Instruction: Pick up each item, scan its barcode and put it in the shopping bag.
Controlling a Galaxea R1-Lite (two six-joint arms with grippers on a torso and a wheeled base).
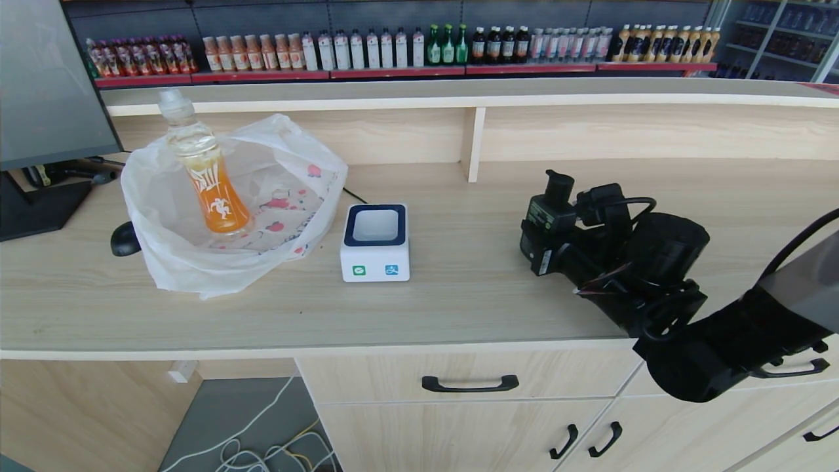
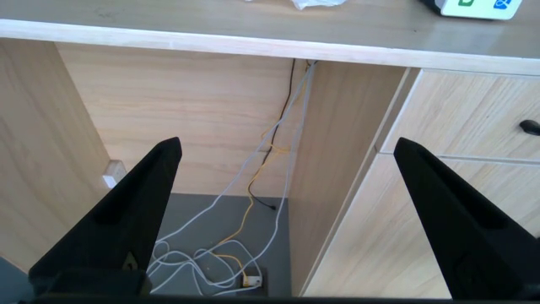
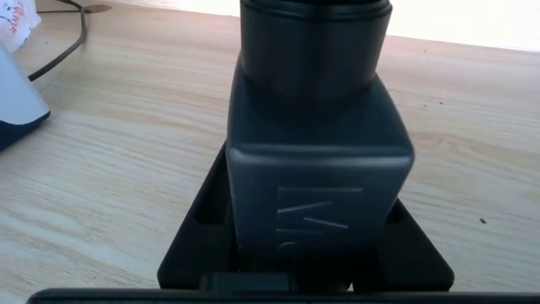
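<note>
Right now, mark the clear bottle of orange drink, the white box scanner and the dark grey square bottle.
clear bottle of orange drink (image 1: 219, 200): head view, orange lower body.
white box scanner (image 1: 375, 262): head view, front face.
dark grey square bottle (image 3: 316, 181): right wrist view, front face.

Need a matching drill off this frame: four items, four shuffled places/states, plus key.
1 orange drink bottle, clear cap
2 white box scanner, dark blue window frame
3 dark grey square bottle, black cap
4 left gripper

A held in the right gripper
B upright in the white plastic shopping bag
C on the wooden counter beside the bag
D open, below counter level, facing loose cables

Pairs: 1-B, 2-C, 3-A, 4-D
</note>
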